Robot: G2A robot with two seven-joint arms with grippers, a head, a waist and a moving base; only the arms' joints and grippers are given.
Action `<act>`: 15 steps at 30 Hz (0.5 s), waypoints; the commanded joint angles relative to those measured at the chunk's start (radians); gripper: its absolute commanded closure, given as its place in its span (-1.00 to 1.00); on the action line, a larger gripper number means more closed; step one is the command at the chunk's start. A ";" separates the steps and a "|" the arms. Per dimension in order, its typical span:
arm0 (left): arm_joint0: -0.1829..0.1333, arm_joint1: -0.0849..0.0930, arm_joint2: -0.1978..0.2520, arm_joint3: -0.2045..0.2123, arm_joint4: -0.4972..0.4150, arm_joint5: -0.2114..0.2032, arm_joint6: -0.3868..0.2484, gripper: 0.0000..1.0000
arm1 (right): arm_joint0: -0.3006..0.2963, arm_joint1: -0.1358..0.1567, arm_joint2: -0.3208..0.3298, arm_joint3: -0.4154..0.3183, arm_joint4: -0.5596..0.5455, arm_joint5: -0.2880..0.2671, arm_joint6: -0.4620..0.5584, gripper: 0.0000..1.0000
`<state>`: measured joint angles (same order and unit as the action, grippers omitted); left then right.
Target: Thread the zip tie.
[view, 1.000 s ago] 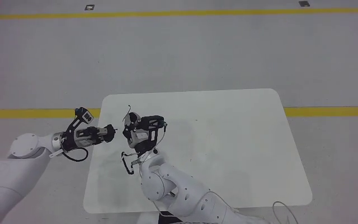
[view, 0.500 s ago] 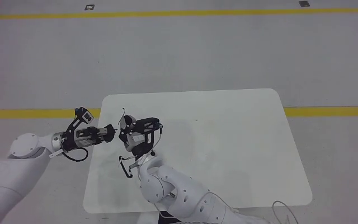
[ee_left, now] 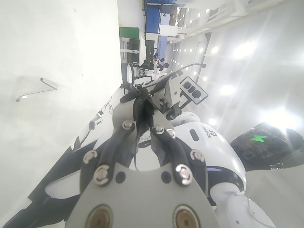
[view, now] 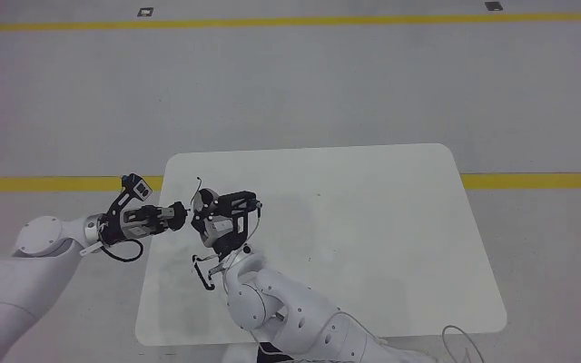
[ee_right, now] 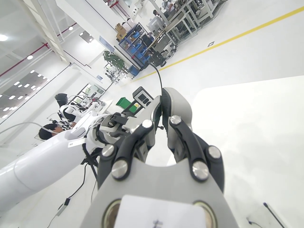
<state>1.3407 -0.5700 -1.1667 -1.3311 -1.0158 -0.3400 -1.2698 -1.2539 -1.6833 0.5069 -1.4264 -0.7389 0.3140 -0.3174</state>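
From your top view, both grippers sat nose to nose over the table (view: 381, 236), at its 9 o'clock edge. Your right gripper (ee_right: 162, 106) was clamped on the zip tie (ee_right: 158, 74), with the free tail curling off toward 12 o'clock. Your left gripper (ee_left: 142, 105) was squeezed together too, on a dark bit of the same tie, but its pads hid which end. Couldn't tell if tip and head actually touched, the fingers covered that spot.

Left gripper (view: 184, 215) and right gripper (view: 197, 210) tip to tip over the table's (view: 363, 263) left edge, zip tie (ee_right: 159, 79) in both.
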 commanded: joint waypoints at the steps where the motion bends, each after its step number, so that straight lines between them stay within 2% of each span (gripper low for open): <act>1: 0.000 0.000 0.000 0.000 0.000 0.000 0.000 1.00 | 0.000 0.000 0.001 -0.001 0.000 0.000 0.002 1.00; 15: 0.000 0.000 0.000 0.000 0.000 0.000 0.000 1.00 | 0.001 0.000 -0.002 0.002 -0.008 0.010 0.026 1.00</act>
<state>1.3407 -0.5700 -1.1667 -1.3311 -1.0158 -0.3400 -1.2698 -1.2534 -1.6833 0.5049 -1.4248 -0.7468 0.3232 -0.2914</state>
